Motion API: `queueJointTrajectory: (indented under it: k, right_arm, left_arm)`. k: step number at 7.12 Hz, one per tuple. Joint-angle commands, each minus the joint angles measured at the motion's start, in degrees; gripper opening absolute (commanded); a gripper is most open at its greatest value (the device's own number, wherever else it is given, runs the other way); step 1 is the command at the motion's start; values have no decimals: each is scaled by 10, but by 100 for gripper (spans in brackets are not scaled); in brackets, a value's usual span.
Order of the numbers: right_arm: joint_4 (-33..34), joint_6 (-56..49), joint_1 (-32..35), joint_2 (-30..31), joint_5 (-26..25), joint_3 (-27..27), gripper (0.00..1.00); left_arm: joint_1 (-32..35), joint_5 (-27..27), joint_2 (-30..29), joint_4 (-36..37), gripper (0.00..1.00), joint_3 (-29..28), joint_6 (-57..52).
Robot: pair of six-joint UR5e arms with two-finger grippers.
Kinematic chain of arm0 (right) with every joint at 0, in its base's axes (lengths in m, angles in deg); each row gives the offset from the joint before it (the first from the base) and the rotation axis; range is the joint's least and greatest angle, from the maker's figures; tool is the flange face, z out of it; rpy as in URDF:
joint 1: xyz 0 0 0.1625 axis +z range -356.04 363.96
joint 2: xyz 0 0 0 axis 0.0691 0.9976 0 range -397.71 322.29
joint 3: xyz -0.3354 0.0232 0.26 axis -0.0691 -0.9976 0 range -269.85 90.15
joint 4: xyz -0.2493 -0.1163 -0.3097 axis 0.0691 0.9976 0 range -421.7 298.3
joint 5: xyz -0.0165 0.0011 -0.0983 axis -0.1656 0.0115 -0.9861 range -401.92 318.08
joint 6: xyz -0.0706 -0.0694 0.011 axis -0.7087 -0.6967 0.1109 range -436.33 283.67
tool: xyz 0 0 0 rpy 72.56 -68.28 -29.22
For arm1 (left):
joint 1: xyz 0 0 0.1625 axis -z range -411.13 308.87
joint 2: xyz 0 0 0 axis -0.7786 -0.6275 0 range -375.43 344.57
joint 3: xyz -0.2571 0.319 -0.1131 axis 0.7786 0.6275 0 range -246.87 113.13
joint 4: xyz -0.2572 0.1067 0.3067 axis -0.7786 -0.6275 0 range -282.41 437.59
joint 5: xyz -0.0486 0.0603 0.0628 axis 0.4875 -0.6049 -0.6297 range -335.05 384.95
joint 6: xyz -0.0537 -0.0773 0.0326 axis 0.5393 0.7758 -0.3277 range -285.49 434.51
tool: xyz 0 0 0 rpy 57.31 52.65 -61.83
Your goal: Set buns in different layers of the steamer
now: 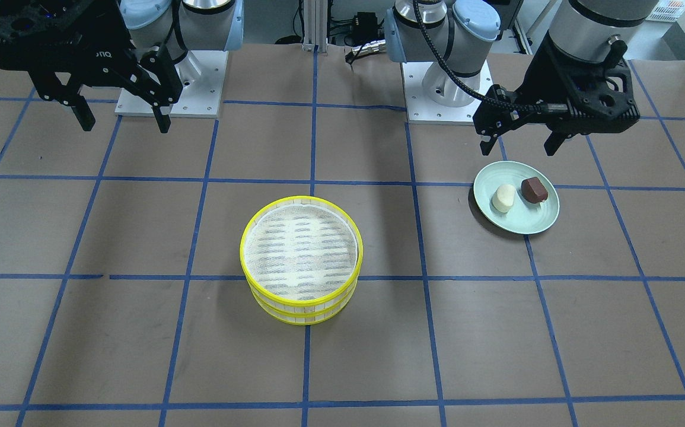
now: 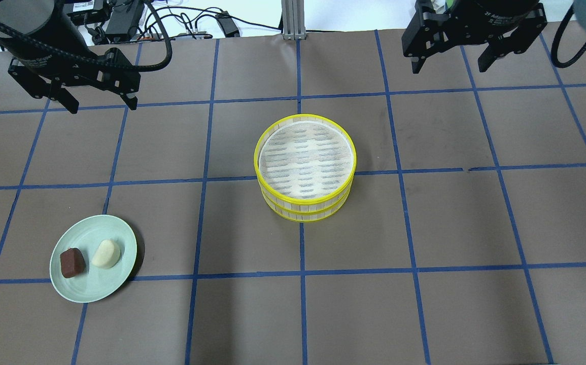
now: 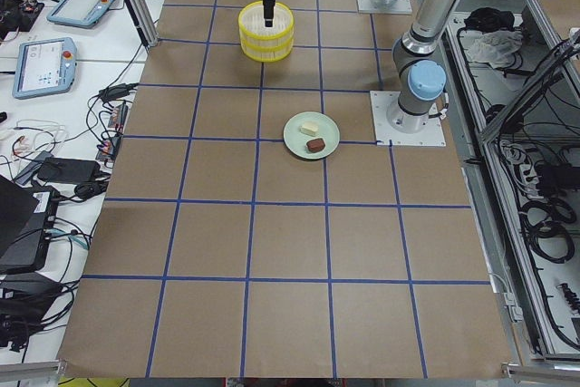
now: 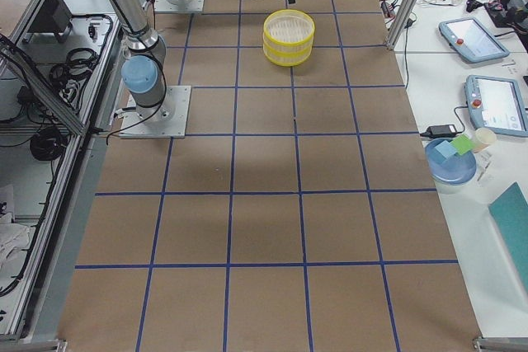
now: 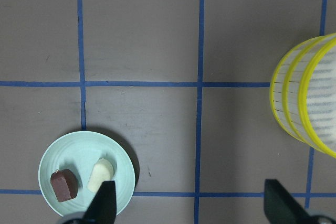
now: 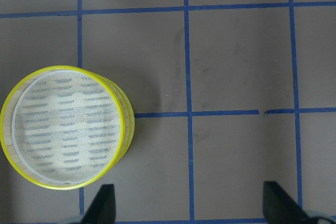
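Note:
The two steamer layers point(image 2: 305, 117) stand stacked at the table's middle, the upper one point(image 1: 302, 200) on the lower one point(image 1: 300, 317). The upper mesh floor is empty. The cream-white bun point(image 2: 106, 253) and the reddish-brown bun point(image 2: 72, 262) lie side by side on a pale green plate point(image 2: 95, 286) on my left side. My left gripper point(image 2: 103, 107) is open and empty, high above the table by the plate point(image 1: 520, 219). Its wrist view shows both buns point(image 5: 100, 176) point(image 5: 64, 185). My right gripper point(image 2: 449, 67) is open and empty, high on the right side. Its wrist view shows the stack point(image 6: 10, 129).
The table is covered with brown paper marked by a blue tape grid. The arm bases point(image 1: 449, 89) stand at the robot's edge. Tablets and cables point(image 3: 54, 52) lie on side benches beyond the operators' edge.

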Motion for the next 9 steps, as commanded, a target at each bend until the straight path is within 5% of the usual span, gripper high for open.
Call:
queueJointTrajectory:
  k: [1,9]
  right_arm:
    - [0,0,0,0,0,0,100]
    - [-3,-1,0,1,0,0,100]
  left_arm:
    - [-1,1,2,1,100,2,0]
    - [-8,-5,0,1,100,10,1]
